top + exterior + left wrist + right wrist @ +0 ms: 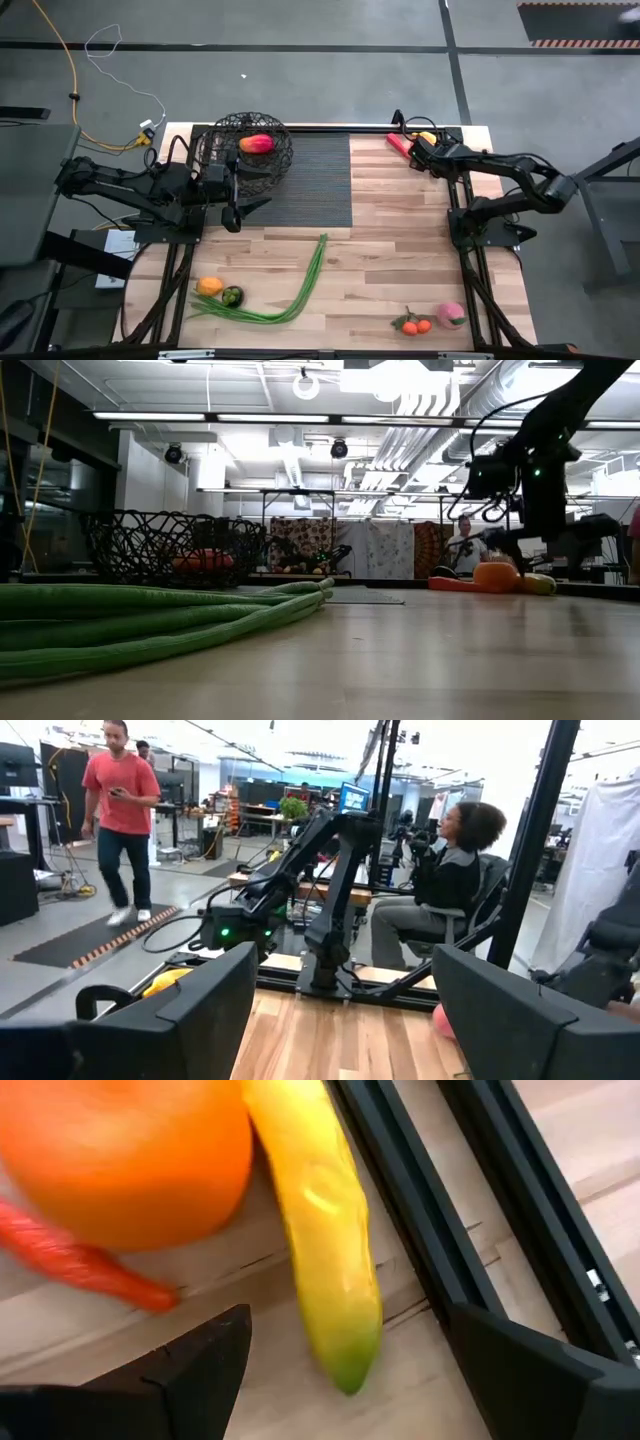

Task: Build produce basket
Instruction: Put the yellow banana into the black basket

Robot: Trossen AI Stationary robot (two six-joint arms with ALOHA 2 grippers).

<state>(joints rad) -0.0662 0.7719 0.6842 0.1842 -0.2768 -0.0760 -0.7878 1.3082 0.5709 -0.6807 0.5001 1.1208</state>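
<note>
Banana (pixel 325 1240) is lying between the right gripper's (pixel 345 1370) spread fingers, awaiting closure; left gripper (pixel 237 212), open, is waiting beside the basket (pixel 245 150).

A wooden tabletop (pixel 400 240) carries a dark mat (pixel 320 180), wire basket (pixel 225 150), green stalks (pixel 300 290), banana (pixel 325 1230), red pepper (pixel 398 144) and scattered fruit.

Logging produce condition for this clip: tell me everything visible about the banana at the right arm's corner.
The banana is yellow, smooth and waxy-looking, with a green tip. It lies flat on the wooden table at the far right corner, along the black edge rail, against an orange fruit. The right pincer is open, its fingers on either side of the tip, not touching it.
</note>
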